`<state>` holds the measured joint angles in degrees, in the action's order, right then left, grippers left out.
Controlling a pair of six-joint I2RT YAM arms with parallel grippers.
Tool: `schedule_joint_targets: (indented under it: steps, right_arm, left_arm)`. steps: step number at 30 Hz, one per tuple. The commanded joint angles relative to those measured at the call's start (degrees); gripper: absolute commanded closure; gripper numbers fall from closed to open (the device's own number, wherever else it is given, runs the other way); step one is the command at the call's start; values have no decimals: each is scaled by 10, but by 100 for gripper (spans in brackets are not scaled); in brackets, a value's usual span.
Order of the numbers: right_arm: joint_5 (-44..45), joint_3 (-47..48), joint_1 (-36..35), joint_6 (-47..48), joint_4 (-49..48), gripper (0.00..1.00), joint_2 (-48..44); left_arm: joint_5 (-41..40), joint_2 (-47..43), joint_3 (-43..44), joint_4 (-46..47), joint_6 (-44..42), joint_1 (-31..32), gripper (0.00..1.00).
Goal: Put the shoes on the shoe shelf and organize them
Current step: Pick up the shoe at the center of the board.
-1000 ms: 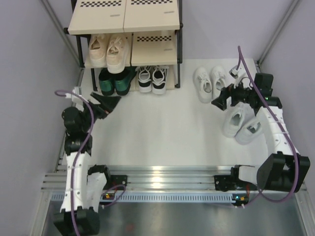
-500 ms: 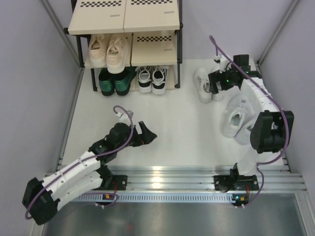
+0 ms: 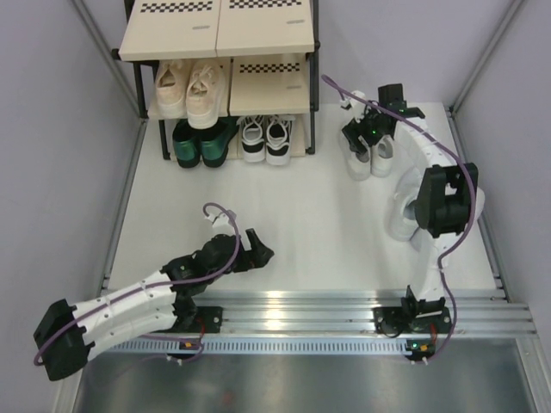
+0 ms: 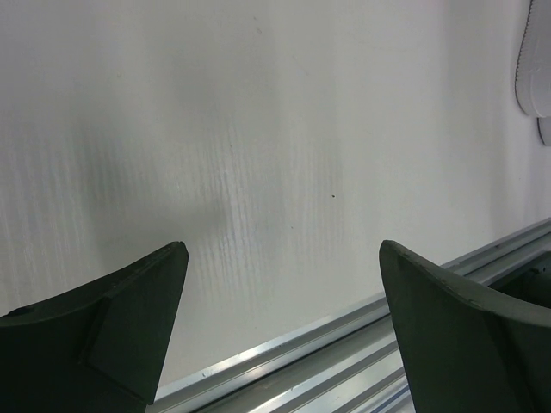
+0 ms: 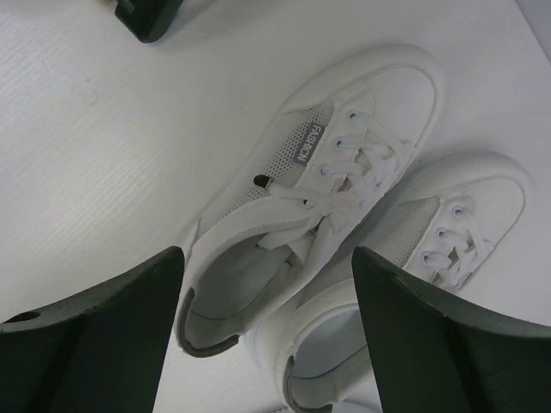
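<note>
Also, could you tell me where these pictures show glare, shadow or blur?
Top external view: bright glare on the aluminium rail, otherwise even light. Left wrist view: soft grey shadow bands across the white table. Right wrist view: the small white sneakers are sharp, the FASHION tag readable.

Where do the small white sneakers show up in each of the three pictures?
Top external: small white sneakers right of the shoe shelf, partly under the right gripper.
Right wrist: centre of the picture, both shoes.
Left wrist: not identifiable; only a white sliver at the right edge.
Shared landmark: the white table.
</note>
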<state>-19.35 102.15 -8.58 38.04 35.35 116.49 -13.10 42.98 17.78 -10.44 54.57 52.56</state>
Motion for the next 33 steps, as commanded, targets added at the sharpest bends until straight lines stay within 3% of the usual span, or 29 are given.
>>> schedule_joint_targets:
  steps: [1, 11, 16, 23, 26, 27, 29, 33]
  right_arm:
    - [-9, 33, 11, 33, -9, 22, 16]
    - [5, 42, 22, 39, -27, 34, 72]
    - [12, 51, 21, 40, -37, 48, 95]
    - [17, 56, 22, 18, -57, 61, 121]
    - [25, 53, 22, -10, -65, 79, 121]
    - [18, 43, 24, -23, -76, 91, 115]
    - [-1, 19, 29, -65, -92, 100, 76]
    - [-53, -74, 44, -140, -136, 100, -19]
  left_arm:
    - [-25, -22, -13, 17, 16, 3, 2]
    - [-25, -25, -31, 17, 44, 3, 2]
    - [-34, -37, -40, 28, 57, 3, 2]
    - [-18, -45, -81, 116, 98, 2, 2]
    - [2, -42, -94, 177, 102, 3, 2]
    - [7, -36, -95, 210, 102, 3, 2]
    - [27, -23, -93, 244, 103, 3, 2]
    - [58, 41, -77, 338, 113, 3, 2]
